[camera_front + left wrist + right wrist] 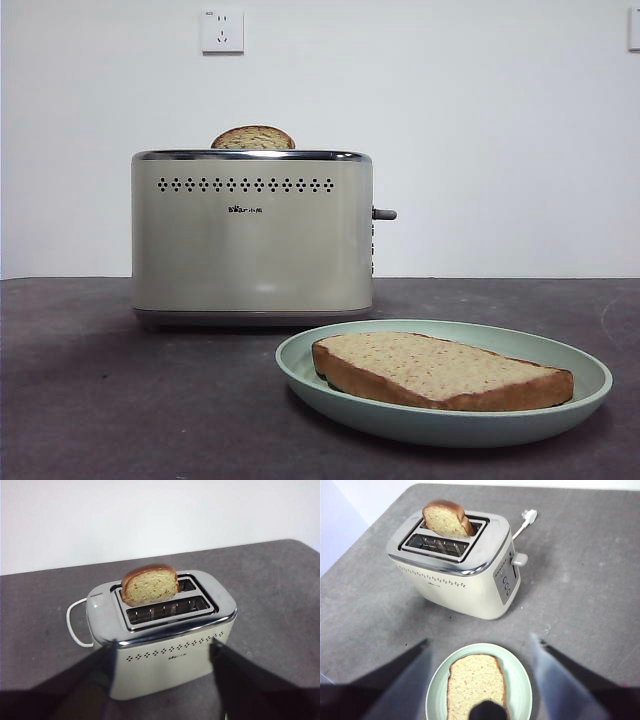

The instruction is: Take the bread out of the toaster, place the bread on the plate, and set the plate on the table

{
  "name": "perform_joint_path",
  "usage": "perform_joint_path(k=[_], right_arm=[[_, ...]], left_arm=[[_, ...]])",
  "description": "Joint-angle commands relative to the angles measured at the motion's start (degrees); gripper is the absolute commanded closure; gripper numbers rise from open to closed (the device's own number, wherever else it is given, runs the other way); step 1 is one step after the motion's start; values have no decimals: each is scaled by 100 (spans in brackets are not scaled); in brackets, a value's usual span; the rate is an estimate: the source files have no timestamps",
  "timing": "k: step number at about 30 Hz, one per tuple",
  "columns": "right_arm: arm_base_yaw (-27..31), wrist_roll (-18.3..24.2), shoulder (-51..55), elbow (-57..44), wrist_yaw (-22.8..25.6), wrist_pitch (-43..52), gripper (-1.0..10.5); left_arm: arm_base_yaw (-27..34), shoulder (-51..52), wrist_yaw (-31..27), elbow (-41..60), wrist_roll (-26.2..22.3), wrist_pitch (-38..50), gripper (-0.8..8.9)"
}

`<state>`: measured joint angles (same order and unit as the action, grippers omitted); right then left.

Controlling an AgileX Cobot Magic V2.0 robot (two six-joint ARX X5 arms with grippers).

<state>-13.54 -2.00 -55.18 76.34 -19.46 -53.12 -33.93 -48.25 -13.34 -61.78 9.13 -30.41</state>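
The bread lies flat on the mint-green plate, which rests on the dark grey table in front of and to the right of the toaster. A second slice with a darker domed top stands in the toaster's rear slot; the front slot is empty. My right gripper is open above the plate and the bread, holding nothing. My left gripper is open above the toaster, apart from the domed slice. Neither gripper shows in the front view.
The toaster's white cord loops out behind it and ends in a plug lying on the table. A white wall with a socket stands behind. The table's edges run close behind and beside the toaster.
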Motion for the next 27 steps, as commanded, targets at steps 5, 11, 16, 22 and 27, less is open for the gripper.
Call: perform_joint_path(k=[5, 11, 16, 22, 27], right_arm=[[-13, 98, 4, -35, 20, 13, 958], [-11, 96, 7, -35, 37, 46, 946], [-11, 98, 7, -35, 35, 31, 945], [-11, 98, 7, -35, 35, 31, 945], [-11, 98, 7, -35, 35, 31, 945]], left_arm=[[-22, 15, 17, 28, -13, 293, 821], [-20, 7, -2, 28, 4, -122, 817], [-20, 2, 2, 28, 7, -275, 817], [-20, 2, 0, 28, 7, -273, 817], [-20, 0, 4, 28, 7, -271, 817]])
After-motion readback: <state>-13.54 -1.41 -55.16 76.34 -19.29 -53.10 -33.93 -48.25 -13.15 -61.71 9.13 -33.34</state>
